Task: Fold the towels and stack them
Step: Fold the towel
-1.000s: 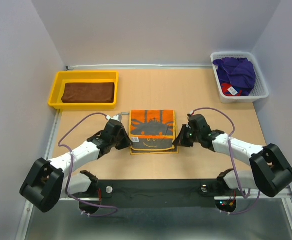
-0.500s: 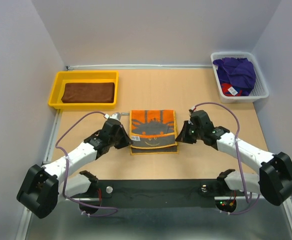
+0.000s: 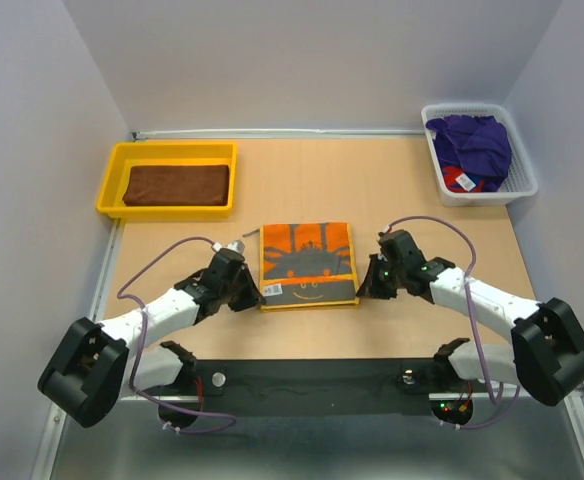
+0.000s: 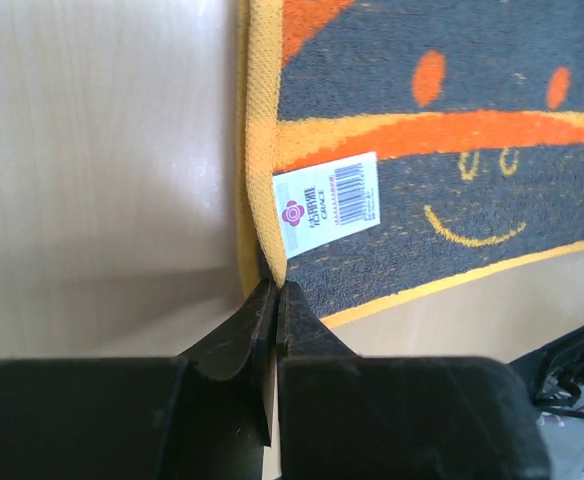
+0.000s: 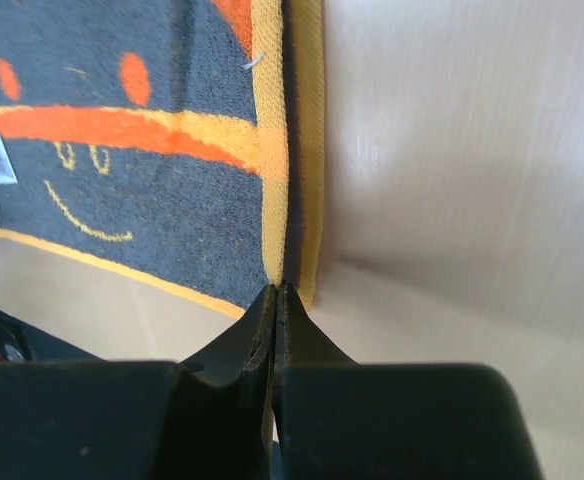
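The orange towel (image 3: 307, 265) with dark print and yellow border lies folded at the table's middle, printed face up. My left gripper (image 3: 248, 292) is shut on its near left corner; in the left wrist view the jaws (image 4: 275, 290) pinch the yellow border of the orange towel (image 4: 452, 120) just below a white label (image 4: 327, 200). At the near right corner my right gripper (image 3: 365, 288) is shut on it, the jaws (image 5: 275, 290) pinching the top layer's edge of the orange towel (image 5: 122, 190). A brown towel (image 3: 177, 184) lies folded in the tray. Purple (image 3: 472, 140) and red (image 3: 460, 181) towels fill the basket.
The yellow tray (image 3: 167, 148) stands at the back left and the white mesh basket (image 3: 527, 180) at the back right. Purple cables loop over both arms. A black base bar (image 3: 312, 380) runs along the near edge.
Both grippers have moved toward the near edge with the towel's upper layer, which now lies flat over the lower one with its edges close together.
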`<act>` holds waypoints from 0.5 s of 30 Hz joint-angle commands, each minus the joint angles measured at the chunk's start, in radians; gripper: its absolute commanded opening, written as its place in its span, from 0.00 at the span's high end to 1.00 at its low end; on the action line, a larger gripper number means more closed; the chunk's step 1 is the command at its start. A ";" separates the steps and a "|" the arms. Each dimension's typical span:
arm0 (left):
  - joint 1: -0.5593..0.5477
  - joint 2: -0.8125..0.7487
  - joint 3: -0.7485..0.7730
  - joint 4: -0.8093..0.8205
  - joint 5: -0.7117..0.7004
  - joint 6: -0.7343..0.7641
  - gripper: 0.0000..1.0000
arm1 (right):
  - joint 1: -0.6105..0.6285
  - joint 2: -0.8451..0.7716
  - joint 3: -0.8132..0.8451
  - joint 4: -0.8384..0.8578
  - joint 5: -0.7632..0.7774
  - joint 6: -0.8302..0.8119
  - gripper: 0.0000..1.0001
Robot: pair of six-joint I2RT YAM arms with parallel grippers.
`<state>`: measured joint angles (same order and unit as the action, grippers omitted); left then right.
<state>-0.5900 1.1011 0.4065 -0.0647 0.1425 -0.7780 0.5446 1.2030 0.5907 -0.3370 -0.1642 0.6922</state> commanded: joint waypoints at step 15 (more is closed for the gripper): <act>-0.030 -0.012 -0.034 0.024 0.000 -0.015 0.59 | 0.006 0.002 -0.023 0.016 0.055 -0.029 0.74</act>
<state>-0.6117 1.1645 0.3832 0.0391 0.1654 -0.7967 0.5449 1.2640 0.5560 -0.3332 -0.1360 0.6823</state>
